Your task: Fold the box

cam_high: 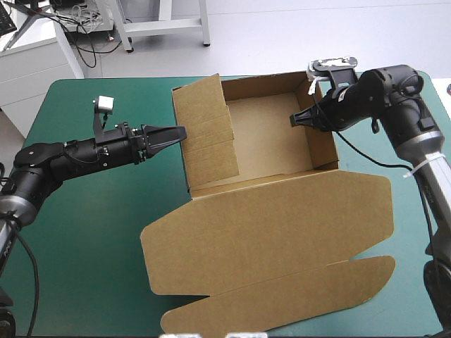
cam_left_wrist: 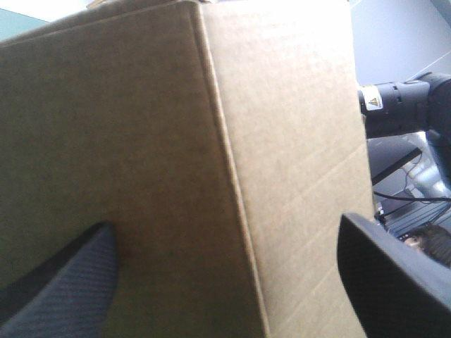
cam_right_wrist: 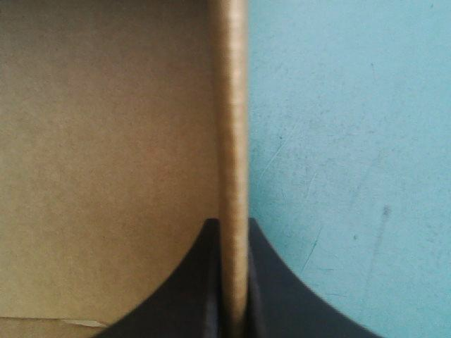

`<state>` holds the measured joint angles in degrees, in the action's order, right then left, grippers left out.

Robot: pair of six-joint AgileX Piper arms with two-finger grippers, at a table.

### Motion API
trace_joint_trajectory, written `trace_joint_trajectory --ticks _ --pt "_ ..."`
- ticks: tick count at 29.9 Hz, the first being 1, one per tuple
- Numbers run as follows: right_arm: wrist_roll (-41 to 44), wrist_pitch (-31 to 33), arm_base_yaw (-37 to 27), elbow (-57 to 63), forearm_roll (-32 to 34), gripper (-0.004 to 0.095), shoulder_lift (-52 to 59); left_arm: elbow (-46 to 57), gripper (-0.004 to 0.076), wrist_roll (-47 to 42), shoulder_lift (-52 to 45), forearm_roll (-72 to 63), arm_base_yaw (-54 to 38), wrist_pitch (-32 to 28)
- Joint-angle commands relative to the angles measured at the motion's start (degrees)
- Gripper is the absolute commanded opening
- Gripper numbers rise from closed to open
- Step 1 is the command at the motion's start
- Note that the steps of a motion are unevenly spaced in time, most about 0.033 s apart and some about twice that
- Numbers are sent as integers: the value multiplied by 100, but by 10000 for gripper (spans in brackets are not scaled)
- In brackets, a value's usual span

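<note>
The brown box sits toward the far edge of the table, lid flat. My right claw pinches its right wall; my left claw gapes empty at the left wall. Light, stiff board, I judge: grip the wall rims.

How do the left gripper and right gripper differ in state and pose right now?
The left gripper is open; the right gripper is shut on the box, on its right wall. The left gripper faces the left wall from outside, clamping nothing; the right gripper straddles its wall's top edge. Both are at the box's raised walls, on opposite sides.
</note>
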<state>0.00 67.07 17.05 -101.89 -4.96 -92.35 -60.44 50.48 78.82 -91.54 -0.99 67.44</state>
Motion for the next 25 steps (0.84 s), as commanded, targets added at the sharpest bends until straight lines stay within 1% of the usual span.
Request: trace_joint_trajectory --ticks 1,5,8,11,12,16,19,25 --pt "428 -495 332 -110 196 -18 239 -144 598 -419 -189 -102 58 639" --pt "548 -714 515 -110 229 -18 239 -144 598 -880 -260 518 91 385" --pt "560 -760 515 -120 114 -17 239 -258 598 -1498 -491 1388 210 -325" --pt "634 -842 515 -120 124 -18 239 -347 596 -2417 -811 2476 458 -1159" --pt "684 -894 515 -120 113 -18 239 -347 586 -2778 -941 2804 563 -1471" --pt "760 -1021 515 -120 34 -18 239 -347 522 -3586 -1224 3533 857 -2208" --pt "760 -1024 583 -120 71 -18 239 -414 473 -3813 -1262 3882 1015 -2408" --pt "760 -1140 854 -130 121 -16 239 -755 465 -3813 -1099 4087 1203 -2384"
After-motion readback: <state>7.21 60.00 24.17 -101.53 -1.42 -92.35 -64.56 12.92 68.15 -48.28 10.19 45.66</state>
